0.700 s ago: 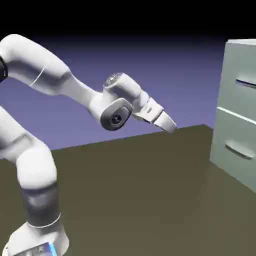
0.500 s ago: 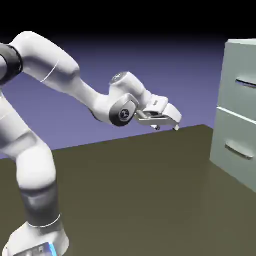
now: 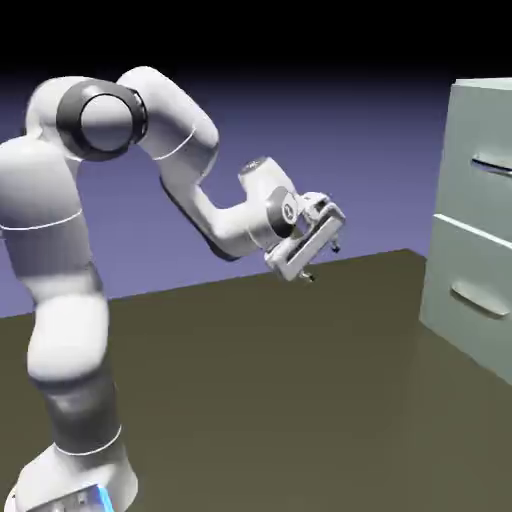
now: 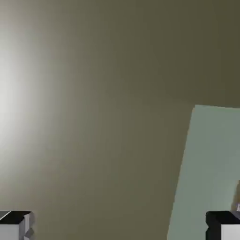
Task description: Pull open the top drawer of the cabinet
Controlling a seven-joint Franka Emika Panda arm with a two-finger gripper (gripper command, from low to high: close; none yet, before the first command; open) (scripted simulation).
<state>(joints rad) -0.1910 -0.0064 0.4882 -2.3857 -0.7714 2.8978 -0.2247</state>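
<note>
Blue-violet fills the room behind me, a plain wall [image 3: 350, 140] that fades to black at the top. Under me is a big, flat, dark brown table [image 3: 250, 400]. Its far edge slants up toward the exterior view's right. In the hand view, the table looks smooth and shiny, with a bright white glow on the left side that fades to brown.

My white arm [image 3: 66, 340] stands on the exterior view's left and bends over at the top, so my hand hangs above the table. On the exterior view's right is the tall, pale green cabinet [image 3: 489, 84], partly cut off by the picture's edge. The hand view shows a piece of it too, low on the right.

The top drawer [image 3: 472, 125] is the upper one on the cabinet, higher than my fingers and well apart from them. Its front lines up with the bottom drawer [image 3: 462, 260] below it, so it looks closed. My gripper [image 3: 322, 262] is tilted and wide open, and I am holding nothing. Each drawer has a silver handle: the top handle [image 3: 490, 165] and the bottom handle [image 3: 480, 302]. A small blue light [image 3: 104, 499] glows down on my base.
</note>
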